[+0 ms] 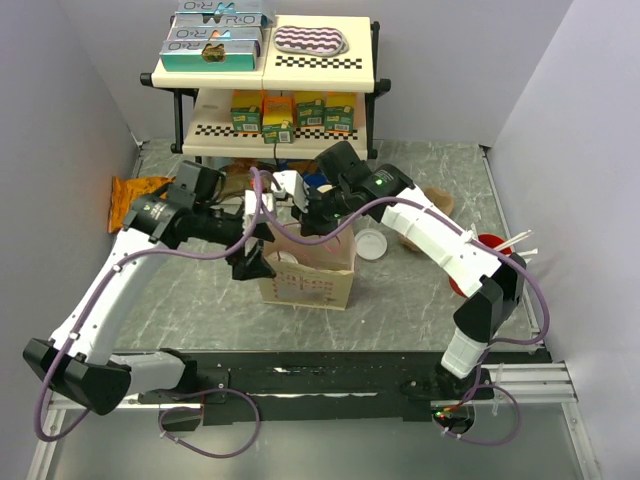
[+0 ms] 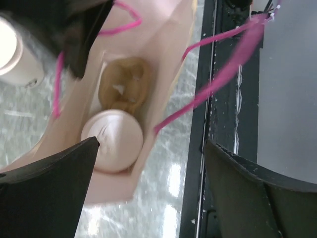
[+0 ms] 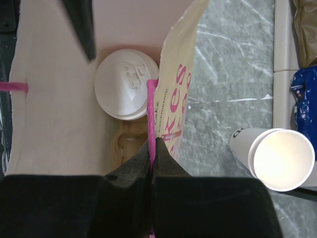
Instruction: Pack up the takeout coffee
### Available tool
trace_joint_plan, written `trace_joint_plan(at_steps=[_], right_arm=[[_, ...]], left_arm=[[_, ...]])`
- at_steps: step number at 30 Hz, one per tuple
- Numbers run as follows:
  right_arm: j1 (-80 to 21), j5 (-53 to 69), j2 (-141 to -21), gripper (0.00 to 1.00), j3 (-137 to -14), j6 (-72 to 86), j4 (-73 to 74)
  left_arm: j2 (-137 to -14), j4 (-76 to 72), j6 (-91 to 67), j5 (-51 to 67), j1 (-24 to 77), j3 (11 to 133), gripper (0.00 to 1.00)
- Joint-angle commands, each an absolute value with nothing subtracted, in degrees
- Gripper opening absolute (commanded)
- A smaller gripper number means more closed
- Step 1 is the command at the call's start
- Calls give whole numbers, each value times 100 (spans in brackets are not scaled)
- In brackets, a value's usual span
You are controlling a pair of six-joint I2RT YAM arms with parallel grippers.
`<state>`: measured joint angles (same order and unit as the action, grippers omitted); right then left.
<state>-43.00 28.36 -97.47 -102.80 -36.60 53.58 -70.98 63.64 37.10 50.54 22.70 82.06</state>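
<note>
The right claw [image 3: 152,148] is pressed together on the pink handle [image 3: 151,99] at the rim of the paper bag [image 3: 54,114], its 2 fingers pinching the strap where it meets the bag's printed wall. Just ahead of those fingertips, down inside the bag, the takeout coffee [image 3: 128,83] stands upright on the bag's floor with its white lid on, close against the wall that the claw holds. Between the coffee and the right claw lies something brown, possibly a pastry [image 2: 121,87], though it is blurred.

The left claw [image 2: 152,144] hangs over the open mouth of the bag with its fingers spread wide apart and nothing between them; the coffee's lid sits below it, nearer 1 finger than the other.

Outside the bag, off to the side of the right claw, a lidless cream cup [image 3: 280,159] stands upright on the grey marbled counter [image 3: 233,59].
</note>
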Motion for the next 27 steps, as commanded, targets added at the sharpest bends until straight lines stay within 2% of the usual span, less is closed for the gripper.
trace_joint_plan(at_steps=[1, 3, 4, 10, 12, 15, 16, 19, 21, 22, 27], right_arm=[[-4219, 2997, -9888, 0, -10477, -3489, 5572], [-4193, 2988, -9905, 0, -10494, -3445, 5555], [-4192, 2971, -9905, 0, -10494, -3428, 5502], [-4069, 3067, -9976, 0, -10547, -3226, 5449], [-4034, 3085, -10028, 0, -10556, -3199, 5458], [-4017, 3120, -10081, 0, -10626, -3147, 5467], [-4025, 3129, -10098, 0, -10687, -3129, 5467], [-4017, 3146, -10125, 0, -10915, -3041, 5467], [-4025, 3120, -10160, 0, -11108, -3006, 5519], [-4025, 3103, -10186, 0, -11353, -2997, 5563], [-3999, 3024, -10301, 0, -12119, -2962, 5765]], left_arm=[[-7145, 5616, 3480, 4799, 2654, 8130, 89], [-7259, 5677, 3498, 4790, 2750, 8235, 85], [-7364, 5721, 3507, 4773, 2777, 8279, 79], [-7576, 5924, 3647, 4501, 3085, 8385, 59], [-7602, 5950, 3691, 4474, 3172, 8446, 56], [-7664, 6047, 3656, 4377, 3304, 8551, 41], [-7681, 6064, 3648, 4333, 3348, 8578, 30], [-7682, 6030, 3542, 4158, 3419, 8710, 20], [-7664, 6038, 3533, 4000, 3419, 8902, 4], [-7638, 6047, 3551, 3938, 3419, 8999, 1], [-7699, 6538, 3735, 3604, 3419, 10079, 1]])
